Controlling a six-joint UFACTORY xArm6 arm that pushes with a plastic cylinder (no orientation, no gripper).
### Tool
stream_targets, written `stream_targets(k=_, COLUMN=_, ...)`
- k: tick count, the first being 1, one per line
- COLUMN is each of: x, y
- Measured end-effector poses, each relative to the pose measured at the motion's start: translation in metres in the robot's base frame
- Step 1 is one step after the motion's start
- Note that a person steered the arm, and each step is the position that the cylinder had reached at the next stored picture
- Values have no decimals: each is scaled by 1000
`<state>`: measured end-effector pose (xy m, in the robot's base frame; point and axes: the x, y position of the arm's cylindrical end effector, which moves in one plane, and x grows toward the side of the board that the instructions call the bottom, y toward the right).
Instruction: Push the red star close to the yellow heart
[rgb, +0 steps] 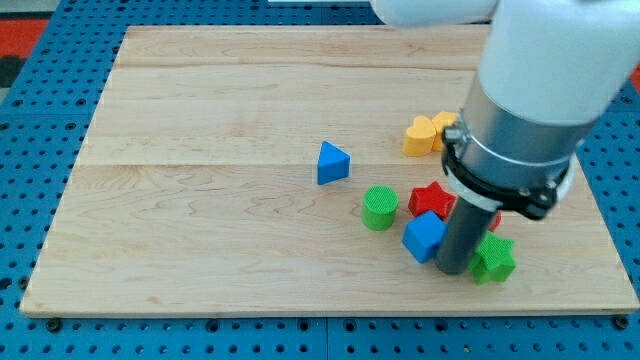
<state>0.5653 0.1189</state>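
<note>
Tip (452, 270) between blue cube (424, 236) and green star (493, 260), near board (200, 270) bottom edge

On the wooden tabletop (200, 120), toward the view's right, our tool (452, 270) stands between the blue cube (424, 237) on its left and the green star (494, 260) on its right, seemingly touching both. The red star (430, 199) sits just above the cube, the green cylinder (379, 207) left of it, the yellow heart (421, 135) higher up, and the blue triangular block (332, 163) farther left.
</note>
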Motion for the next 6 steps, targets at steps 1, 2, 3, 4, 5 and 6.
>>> stream_targets(k=1, x=-19, y=-12)
stream_targets(k=2, x=-30, y=-22)
stream_targets(k=3, x=-17, y=-23)
stream_targets(k=4, x=3, y=-18)
stream_targets(k=5, x=-22, y=-14)
stream_targets(k=6, x=-45, y=-14)
